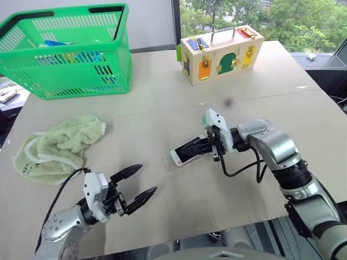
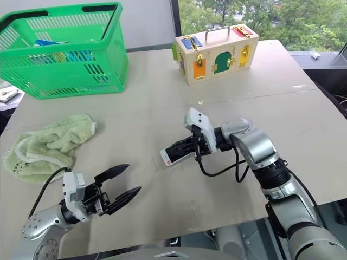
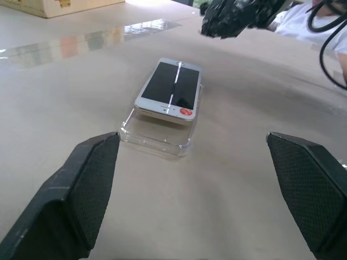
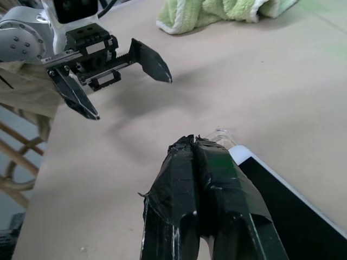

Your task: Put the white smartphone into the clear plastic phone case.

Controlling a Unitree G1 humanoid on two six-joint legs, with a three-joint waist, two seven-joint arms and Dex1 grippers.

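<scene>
The white smartphone (image 3: 169,89) lies screen up on the clear plastic phone case (image 3: 154,138) in the middle of the table. The phone sits askew. Its end with the red dot is raised, and the case's rim sticks out past that end. My right gripper (image 1: 187,149) is shut with nothing in it. It hovers just above the phone's other end and points left; its fingertips (image 4: 190,142) are pressed together. My left gripper (image 1: 148,178) stands open near the table's front edge. It is aimed at the phone, a hand's width short of the case.
A green basket (image 1: 70,49) with several items stands at the back left. A crumpled green towel (image 1: 57,146) lies at the left. A wooden lock box (image 1: 219,54) with a handle stands at the back centre. The table's front edge runs just behind my left gripper.
</scene>
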